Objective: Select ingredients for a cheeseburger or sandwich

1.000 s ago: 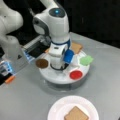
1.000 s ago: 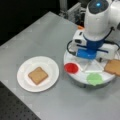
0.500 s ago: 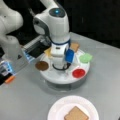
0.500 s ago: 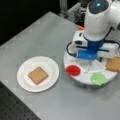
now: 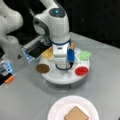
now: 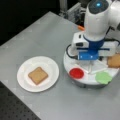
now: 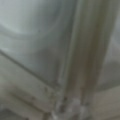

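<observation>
Gripper low over the round tray's centre, one toast square already plated.

In a front view the gripper point(image 5: 62, 65) is over the tray point(image 5: 62, 77); patty point(image 5: 42, 68) and cheese point(image 5: 48, 53) lie on its left half. In a front view a toast square point(image 6: 37, 75) lies on the plate point(image 6: 38, 73) left of the tray, another toast point(image 6: 114, 60) on its right edge. The wrist view is a grey blur; whether the fingers are open, I cannot tell.

white round paper plate point(image 6: 24, 80) lower left, brown toast square point(image 6: 37, 75) on it | white-and-blue gripper point(image 6: 89, 65) over white round tray point(image 6: 75, 83), right
</observation>
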{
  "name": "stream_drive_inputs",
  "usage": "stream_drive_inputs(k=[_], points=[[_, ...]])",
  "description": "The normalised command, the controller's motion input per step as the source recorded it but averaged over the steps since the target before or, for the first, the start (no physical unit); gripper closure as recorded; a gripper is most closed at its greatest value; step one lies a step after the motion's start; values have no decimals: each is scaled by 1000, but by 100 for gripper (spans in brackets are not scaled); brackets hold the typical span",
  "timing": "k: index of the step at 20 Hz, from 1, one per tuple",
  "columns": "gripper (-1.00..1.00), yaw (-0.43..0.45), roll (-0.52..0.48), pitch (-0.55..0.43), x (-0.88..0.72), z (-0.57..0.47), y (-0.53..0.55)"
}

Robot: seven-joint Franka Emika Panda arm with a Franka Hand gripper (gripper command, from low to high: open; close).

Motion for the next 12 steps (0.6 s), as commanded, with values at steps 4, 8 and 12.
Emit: stream_drive_inputs(k=[4,8,12], points=[[-100,238,179,113,251,-107,253],[-100,163,194,136,279,-109,263],[-100,119,168,136,303,-96,285]])
